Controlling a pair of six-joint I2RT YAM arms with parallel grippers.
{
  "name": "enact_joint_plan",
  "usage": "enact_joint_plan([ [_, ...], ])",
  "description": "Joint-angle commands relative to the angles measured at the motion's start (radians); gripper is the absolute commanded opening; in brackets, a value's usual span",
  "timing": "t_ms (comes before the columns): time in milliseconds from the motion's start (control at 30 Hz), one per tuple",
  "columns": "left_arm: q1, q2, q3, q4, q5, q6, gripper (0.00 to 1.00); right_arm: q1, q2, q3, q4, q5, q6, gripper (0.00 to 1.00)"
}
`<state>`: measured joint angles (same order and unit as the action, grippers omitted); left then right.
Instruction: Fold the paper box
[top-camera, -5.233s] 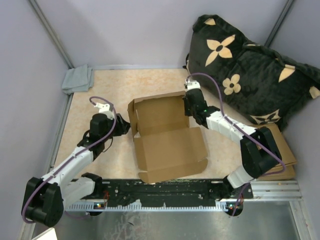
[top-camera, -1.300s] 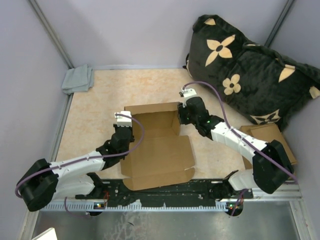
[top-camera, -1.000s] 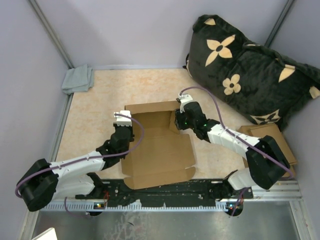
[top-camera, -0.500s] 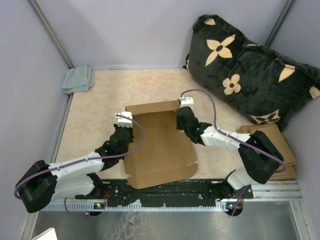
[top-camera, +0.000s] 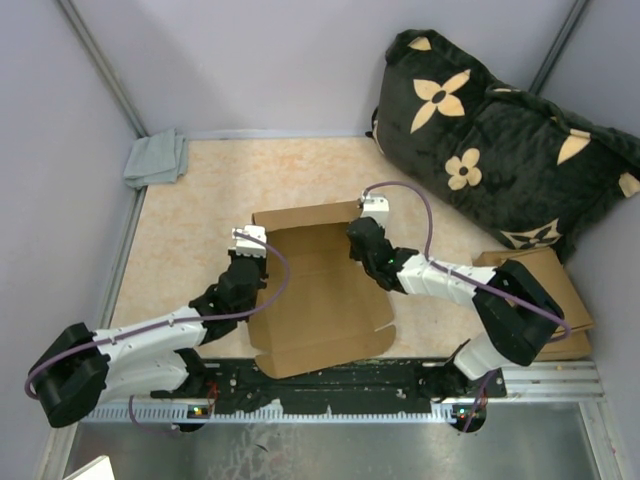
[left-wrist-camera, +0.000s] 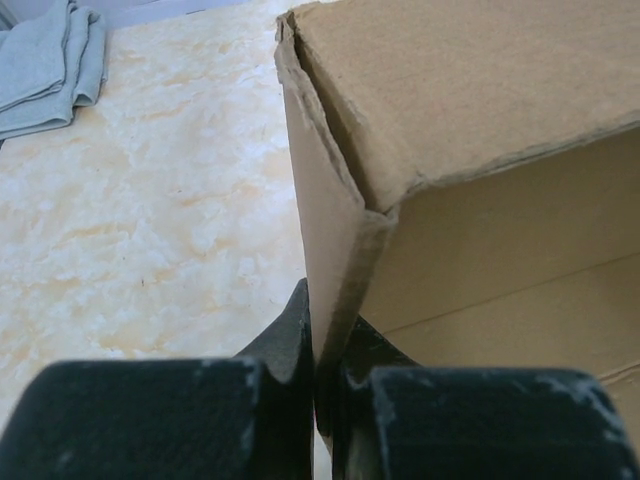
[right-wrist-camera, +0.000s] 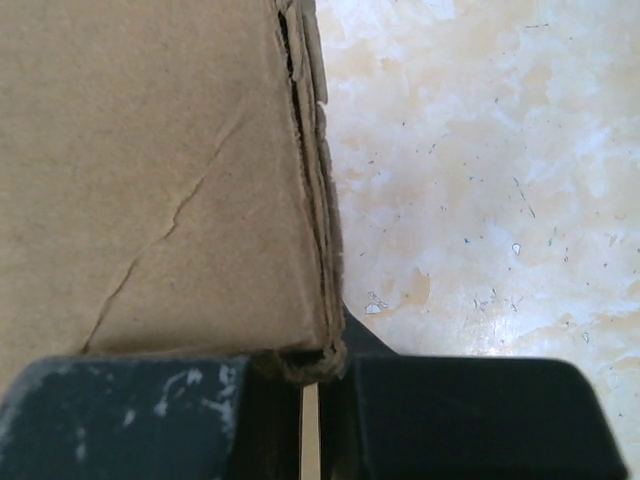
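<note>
Beige marbled table (top-camera: 200, 190) stretches open left of and beyond the paper box (top-camera: 320, 300), which sits mid-table by the arm bases. Left end effector (top-camera: 249, 262) is clamped on its upright left wall edge. Right end effector (top-camera: 362, 241) is clamped on the right wall edge.

Overhead camera looks steeply down from behind the arm bases (top-camera: 170, 372), taking in the whole beige marbled tabletop (top-camera: 200, 200). Wrist cameras sit very close, each looking along one upright side wall of the brown corrugated cardboard box (top-camera: 320, 290), seen in all three views; a folded grey cloth (left-wrist-camera: 45, 60) appears overhead and at left wrist.
</note>
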<state>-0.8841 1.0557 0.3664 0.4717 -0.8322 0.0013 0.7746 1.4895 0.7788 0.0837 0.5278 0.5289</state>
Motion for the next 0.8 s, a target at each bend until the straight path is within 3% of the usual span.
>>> enact_joint_plan([
  [0, -0.022, -0.024, 0.006, 0.078, 0.098, -0.038, 0.11, -0.003, -0.017, 0.045, 0.014, 0.000, -0.056, 0.01],
  [33, -0.022, -0.023, 0.008, 0.069, 0.071, -0.052, 0.19, -0.003, -0.016, 0.055, -0.008, -0.001, -0.058, 0.05],
  [133, -0.022, -0.032, 0.036, -0.022, -0.007, -0.117, 0.41, -0.003, -0.019, 0.080, -0.074, 0.007, -0.052, 0.33],
  [267, -0.022, -0.076, 0.100, -0.247, -0.085, -0.236, 0.58, -0.002, -0.062, 0.068, -0.101, 0.014, -0.055, 0.48],
  [567, -0.020, -0.226, 0.232, -0.605, -0.057, -0.369, 0.62, -0.005, -0.150, 0.123, -0.160, 0.015, -0.170, 0.54],
  [767, -0.020, -0.288, 0.337, -0.751, 0.008, -0.343, 0.62, -0.007, -0.113, 0.206, -0.187, 0.008, -0.313, 0.54],
])
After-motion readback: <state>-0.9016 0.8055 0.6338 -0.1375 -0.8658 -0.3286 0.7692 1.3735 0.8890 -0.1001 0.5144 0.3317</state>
